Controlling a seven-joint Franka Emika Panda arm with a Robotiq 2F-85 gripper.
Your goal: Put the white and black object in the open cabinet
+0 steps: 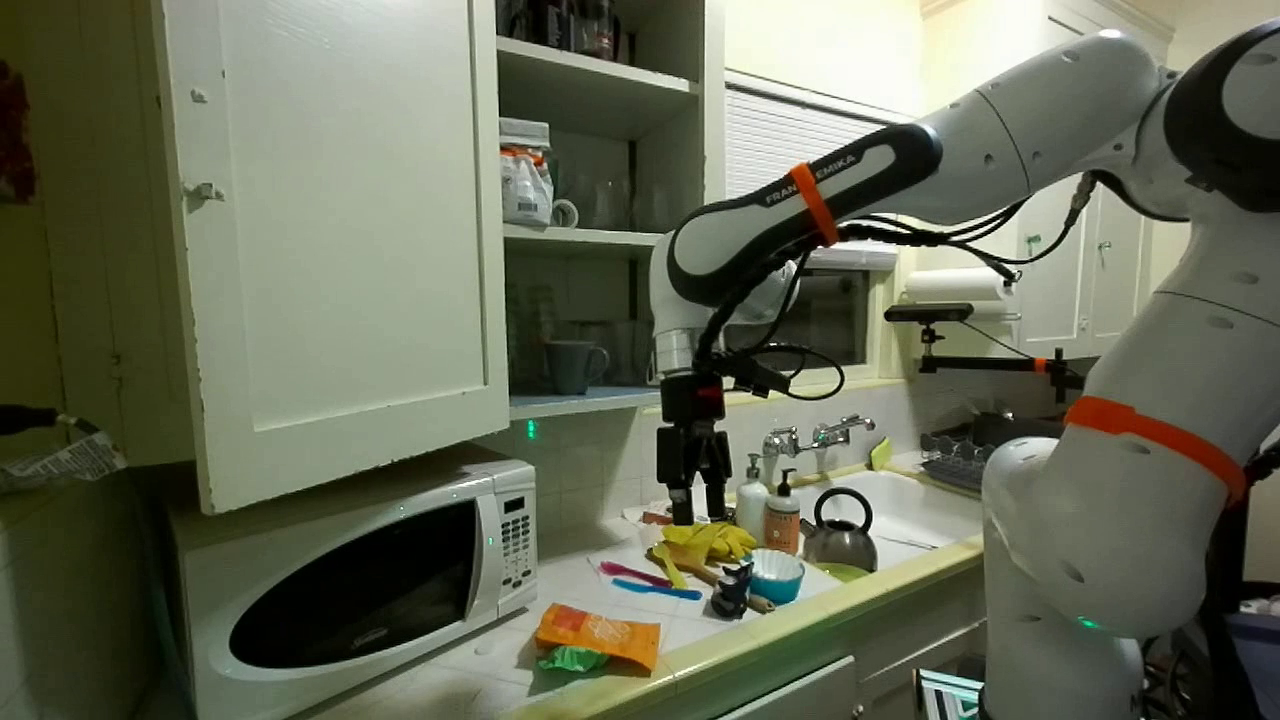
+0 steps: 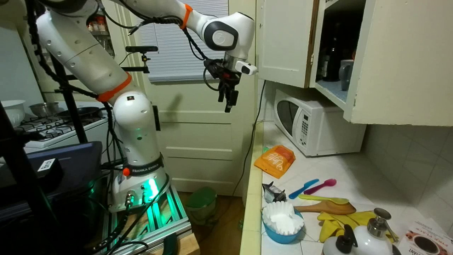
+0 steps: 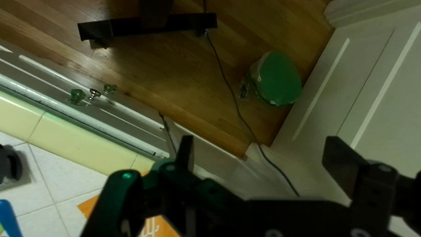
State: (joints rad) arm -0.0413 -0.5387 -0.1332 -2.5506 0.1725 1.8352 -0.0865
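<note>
The white and black object (image 1: 731, 592) is a small dark item standing on the counter near its front edge. It also shows in an exterior view (image 2: 273, 193) beside a blue bowl, and partly at the left edge of the wrist view (image 3: 10, 164). The open cabinet (image 1: 713, 120) is tall and white, its panelled door (image 1: 340, 230) swung out and shelves bearing mugs and glasses. It also shows in an exterior view (image 2: 407, 63). My gripper (image 1: 699, 508) points down, well above the counter and apart from the object. In the wrist view its fingers (image 3: 260, 148) are spread and empty.
A white microwave (image 1: 360, 580) stands under the cabinet door. An orange bag (image 2: 275, 161), blue bowl with white liners (image 2: 282, 237), plastic utensils, wooden spoon (image 2: 329, 207) and yellow gloves (image 1: 710, 540) lie around the object. Soap bottles (image 1: 781, 520) and a kettle (image 1: 840, 545) are by the sink.
</note>
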